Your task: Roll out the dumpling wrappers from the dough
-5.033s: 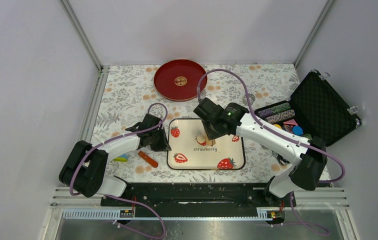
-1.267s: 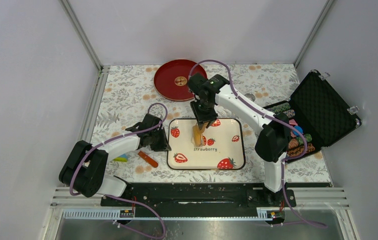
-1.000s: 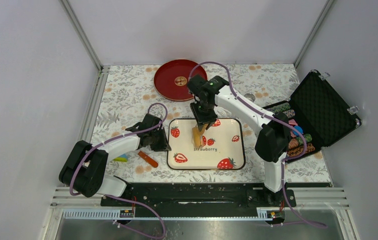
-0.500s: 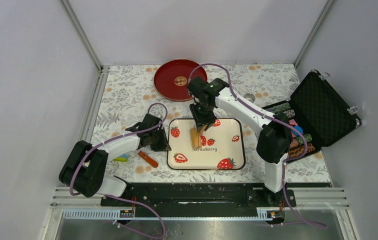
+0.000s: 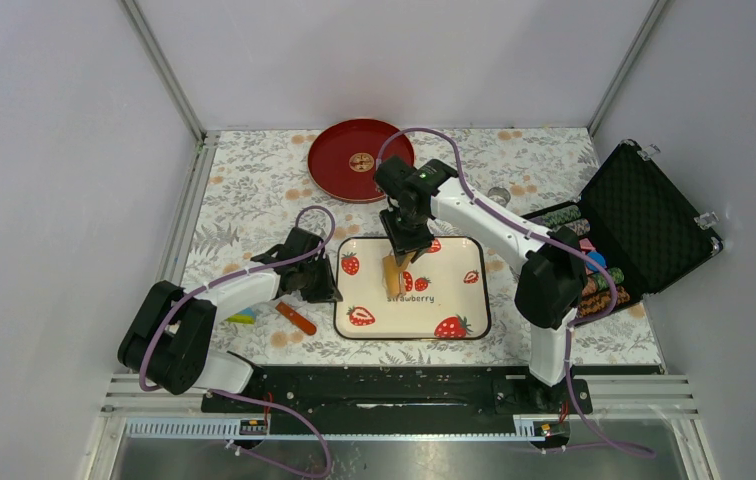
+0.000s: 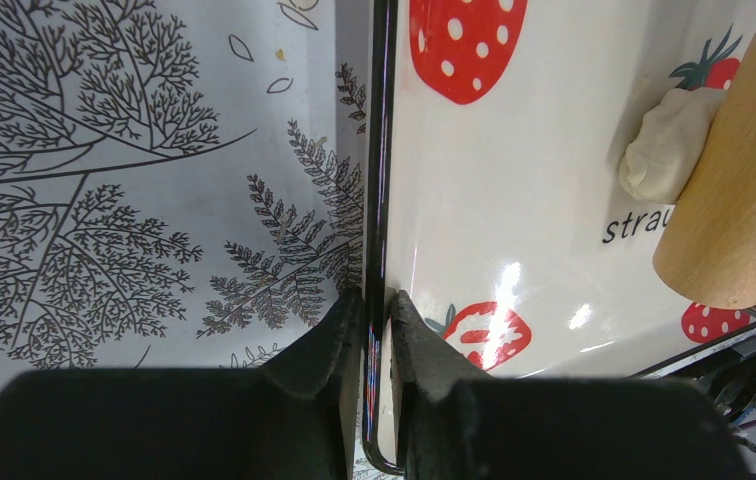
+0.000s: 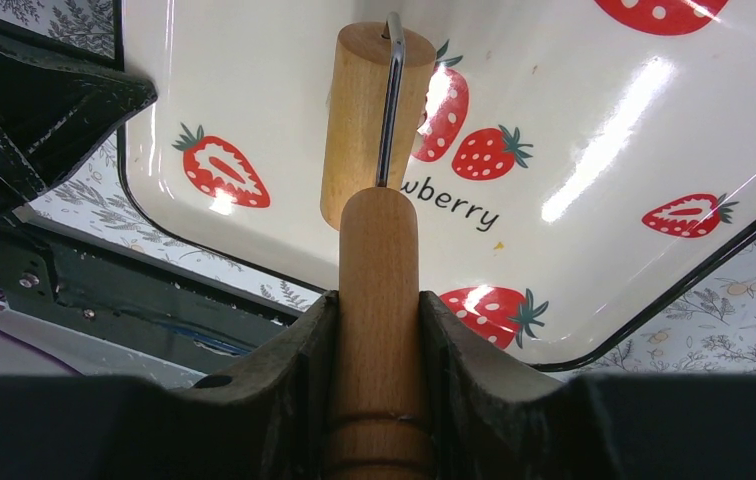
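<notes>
Left claw: pinched on tray left rim, fingers nearly together. Right claw: clamped on roller handle, barrel over tray middle, by "strawberry" lettering. Dough: pale lump on tray, touching barrel's side, not yet flat. Red plate: far side of counter, well apart from tray. Open black case: right side of counter, chip stacks inside.

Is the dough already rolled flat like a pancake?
No, the dough is a thick, bumpy lump lying on the strawberry tray, pressed against the side of the wooden roller.
</notes>
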Motion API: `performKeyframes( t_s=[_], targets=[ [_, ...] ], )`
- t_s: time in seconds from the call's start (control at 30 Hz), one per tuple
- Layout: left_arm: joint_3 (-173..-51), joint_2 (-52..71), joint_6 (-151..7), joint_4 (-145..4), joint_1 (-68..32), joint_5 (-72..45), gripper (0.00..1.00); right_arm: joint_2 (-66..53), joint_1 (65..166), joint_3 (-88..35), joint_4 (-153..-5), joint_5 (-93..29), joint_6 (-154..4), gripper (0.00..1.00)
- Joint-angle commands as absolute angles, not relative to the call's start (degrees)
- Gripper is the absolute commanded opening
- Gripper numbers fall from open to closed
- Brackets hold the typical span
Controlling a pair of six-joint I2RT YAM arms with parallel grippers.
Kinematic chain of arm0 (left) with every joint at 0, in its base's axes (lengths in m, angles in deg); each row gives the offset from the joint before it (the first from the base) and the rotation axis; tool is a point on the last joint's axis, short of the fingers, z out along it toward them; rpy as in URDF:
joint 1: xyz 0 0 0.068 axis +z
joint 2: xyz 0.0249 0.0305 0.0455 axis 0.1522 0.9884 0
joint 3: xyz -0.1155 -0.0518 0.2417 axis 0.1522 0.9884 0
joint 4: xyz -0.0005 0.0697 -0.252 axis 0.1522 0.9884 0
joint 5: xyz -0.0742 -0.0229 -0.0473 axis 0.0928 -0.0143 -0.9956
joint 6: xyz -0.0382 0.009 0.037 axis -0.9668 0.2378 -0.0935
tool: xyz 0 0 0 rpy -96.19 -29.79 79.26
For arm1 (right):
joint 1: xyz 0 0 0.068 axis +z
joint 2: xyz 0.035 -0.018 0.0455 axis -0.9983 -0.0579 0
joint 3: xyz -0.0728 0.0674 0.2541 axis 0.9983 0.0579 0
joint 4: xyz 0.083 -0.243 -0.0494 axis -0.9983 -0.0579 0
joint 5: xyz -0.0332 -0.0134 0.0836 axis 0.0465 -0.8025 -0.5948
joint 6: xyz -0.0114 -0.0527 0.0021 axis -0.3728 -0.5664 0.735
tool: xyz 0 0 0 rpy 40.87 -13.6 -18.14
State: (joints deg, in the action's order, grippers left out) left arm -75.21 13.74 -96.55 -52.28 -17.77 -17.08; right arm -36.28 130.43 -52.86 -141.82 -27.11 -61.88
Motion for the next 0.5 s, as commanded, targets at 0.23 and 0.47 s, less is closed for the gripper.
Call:
performKeyframes(
  t_s=[0.23, 0.47],
  targets=[
    [-74.5, 16.0, -94.9, -51.9, -17.5, -13.8, 0.0, -38.8, 130.9, -50.0, -144.0, -21.5, -63.5, 0.0],
    [-74.5, 15.9, -94.9, -51.9, -17.5, -13.8, 0.0, -39.1, 131.1, -49.6, -143.9, -21.6, -63.2, 0.0]
  ],
)
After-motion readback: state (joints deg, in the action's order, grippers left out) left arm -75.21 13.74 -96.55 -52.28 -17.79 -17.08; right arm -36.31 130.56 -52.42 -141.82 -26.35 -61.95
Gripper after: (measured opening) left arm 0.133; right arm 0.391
